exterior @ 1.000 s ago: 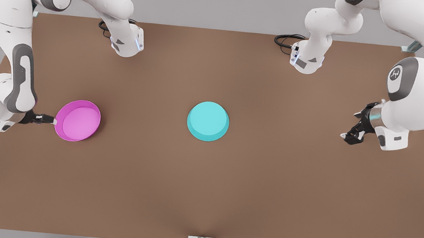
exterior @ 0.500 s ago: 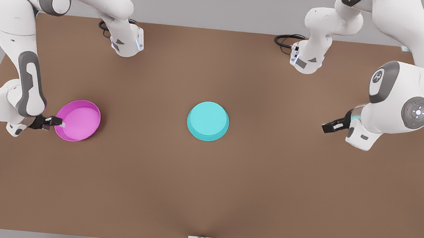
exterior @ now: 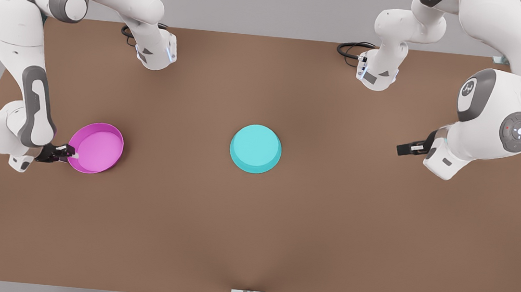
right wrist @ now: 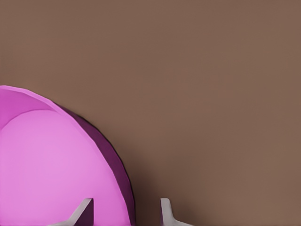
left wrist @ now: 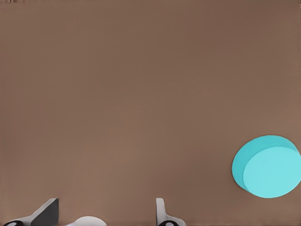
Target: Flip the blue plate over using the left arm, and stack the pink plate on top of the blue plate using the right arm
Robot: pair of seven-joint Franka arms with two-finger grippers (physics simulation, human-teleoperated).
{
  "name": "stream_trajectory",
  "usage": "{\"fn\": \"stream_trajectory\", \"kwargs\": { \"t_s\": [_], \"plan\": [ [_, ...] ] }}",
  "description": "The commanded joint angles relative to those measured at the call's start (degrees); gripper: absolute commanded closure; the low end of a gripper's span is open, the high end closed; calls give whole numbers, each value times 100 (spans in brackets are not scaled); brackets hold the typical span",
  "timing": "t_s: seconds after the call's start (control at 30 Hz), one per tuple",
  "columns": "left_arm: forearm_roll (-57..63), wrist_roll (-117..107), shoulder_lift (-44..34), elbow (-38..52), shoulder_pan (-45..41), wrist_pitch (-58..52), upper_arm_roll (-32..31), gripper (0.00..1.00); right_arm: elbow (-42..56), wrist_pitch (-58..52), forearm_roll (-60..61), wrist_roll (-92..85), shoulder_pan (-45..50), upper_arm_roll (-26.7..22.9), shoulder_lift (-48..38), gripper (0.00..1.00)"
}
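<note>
Pink plate (exterior: 96, 148) rim straddled — right end effector (exterior: 71, 153) low.

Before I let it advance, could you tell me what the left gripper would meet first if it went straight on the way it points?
Probably nothing: the left gripper points across bare table, passing beside the blue plate, though its height is unclear.

The blue plate (exterior: 256, 148) is seen lying upside down at the middle of the table, flat base upward. The pink plate (exterior: 96, 147) is seen well apart from it toward the front view's left, resting upright with its lighter pink inside shown and its low rim raised.
</note>
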Motion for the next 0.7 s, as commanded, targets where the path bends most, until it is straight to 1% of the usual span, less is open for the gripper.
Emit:
{"fn": "stream_trajectory", "kwargs": {
  "t_s": [0.0, 0.1, 0.13, 0.17, 0.2, 0.23, 0.27, 0.43, 0.57, 0.67],
  "plan": [
    [-3, 849, -5, 4, -1, -33, -8, 0, -8, -27, -6, -575, -1, 0, 36, 37],
    [-3, 858, -14, 4, -1, -112, -8, 0, -17, 0, -6, -575, 8, 0, 53, 37],
    [-3, 858, -5, 4, -1, -112, -8, 0, -8, 17, -6, -584, 8, 0, 53, 40],
    [-3, 849, -14, 4, -1, -112, -8, 0, -8, 9, -15, -584, 8, 0, 53, 55],
    [-3, 849, -5, 4, -1, -112, -8, 0, -8, 0, -15, -663, 8, 0, 53, 61],
    [-3, 849, -5, 4, -1, -112, -8, 0, 1, 0, -15, -681, 8, 0, 44, 72],
    [-3, 849, -5, 4, -1, -112, -8, 0, 1, -35, -15, -716, 8, 0, 44, 79],
    [-11, 805, 30, 162, -1, -192, -17, 0, 10, -158, 3, -707, 17, 18, -8, 79],
    [-293, 753, 65, 180, 17, -192, 63, 0, 115, -677, 91, -672, -54, 237, -166, 79],
    [-327, 849, 83, 180, 52, -192, 63, 0, 150, -1248, 486, -690, 16, 281, -360, 79]
  ]
}}
